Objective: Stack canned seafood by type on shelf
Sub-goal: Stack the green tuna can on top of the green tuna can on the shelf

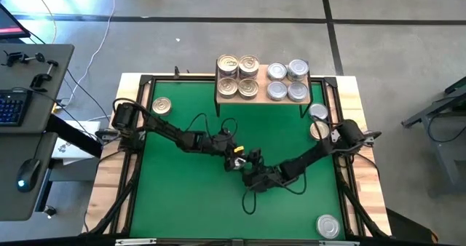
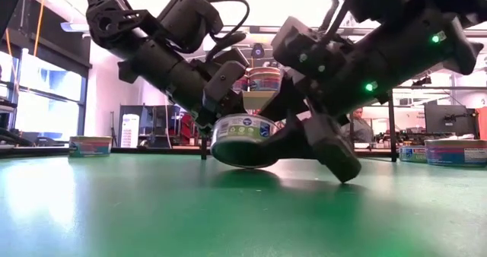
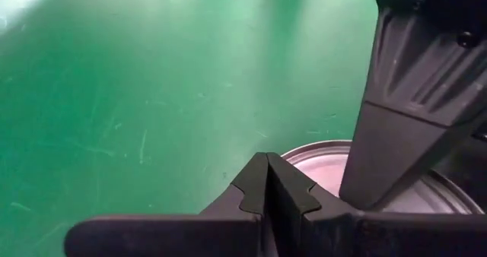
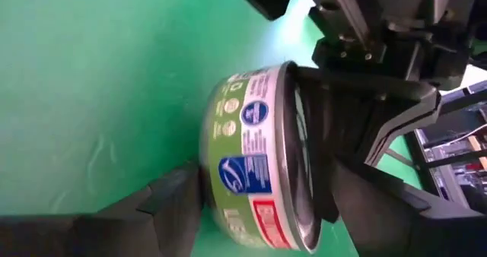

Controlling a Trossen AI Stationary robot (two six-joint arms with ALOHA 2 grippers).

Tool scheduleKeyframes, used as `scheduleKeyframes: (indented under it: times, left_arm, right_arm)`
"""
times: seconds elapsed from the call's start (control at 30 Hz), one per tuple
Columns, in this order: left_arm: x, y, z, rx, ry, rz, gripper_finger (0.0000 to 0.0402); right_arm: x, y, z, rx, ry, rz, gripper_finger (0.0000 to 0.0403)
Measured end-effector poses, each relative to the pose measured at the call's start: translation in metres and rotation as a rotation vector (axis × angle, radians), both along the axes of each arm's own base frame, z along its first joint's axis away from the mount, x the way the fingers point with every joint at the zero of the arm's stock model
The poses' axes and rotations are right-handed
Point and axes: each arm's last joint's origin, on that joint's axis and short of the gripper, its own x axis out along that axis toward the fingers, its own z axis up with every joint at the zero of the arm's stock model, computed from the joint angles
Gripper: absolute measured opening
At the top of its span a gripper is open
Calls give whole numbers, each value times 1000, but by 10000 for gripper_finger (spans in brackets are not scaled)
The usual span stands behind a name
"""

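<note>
While your two arms meet over the middle of the green mat (image 1: 182, 195), the right gripper (image 2: 262, 147) has its fingers (image 4: 171, 204) spread wide across a green-labelled can (image 2: 245, 139), one finger against each flat face, so the can rides tilted with one edge just off or barely touching the mat; I cannot tell which. That hold looks meant to carry the can flat-face to flat-face, ready to set on a stack. Your left gripper (image 3: 268, 185) sits just beside it with its fingers pressed together, gripping nothing, its tip close to the can's silver lid (image 3: 323, 162), seemingly steadying or nudging. On the shelf (image 1: 263, 99) at the worktop's far edge, golden cans (image 1: 238, 76) are grouped left, silver cans (image 1: 287, 81) right; four loose cans lie near the mat's edges.
</note>
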Motion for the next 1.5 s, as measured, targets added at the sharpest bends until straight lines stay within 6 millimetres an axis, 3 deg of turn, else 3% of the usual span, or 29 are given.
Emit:
scheduleKeyframes:
  times: [0.13,0.33,0.5,0.6,0.7,0.83,0.97,1.13,1.3,1.5]
  left_arm:
    - [0,0,0,0,-1,5,0]
    - [-1,2,2,4,4,32,0]
    - [-13,1,13,56,88,46,0]
    - [-21,0,21,135,141,102,0]
    - [-26,-2,31,186,153,168,0]
    - [-29,-11,28,204,167,179,0]
    - [-28,-20,26,229,142,184,0]
    - [-27,-26,28,245,109,189,0]
    - [-26,-28,29,254,91,198,0]
    - [-26,-28,29,257,90,201,0]
  right_arm:
    - [2,-3,1,26,-32,-23,232]
    - [1,-2,1,80,-39,-40,128]
    - [-16,15,12,109,-20,-42,122]
    - [-33,24,30,106,-11,-70,122]
    - [-56,28,61,68,-39,-115,122]
    - [-84,19,105,-17,-75,-145,122]
    - [-97,-13,149,-125,-100,-188,122]
    - [-104,-81,192,-219,-50,-255,122]
    - [-108,-152,210,-279,46,-313,122]
    - [-101,-214,214,-276,160,-336,122]
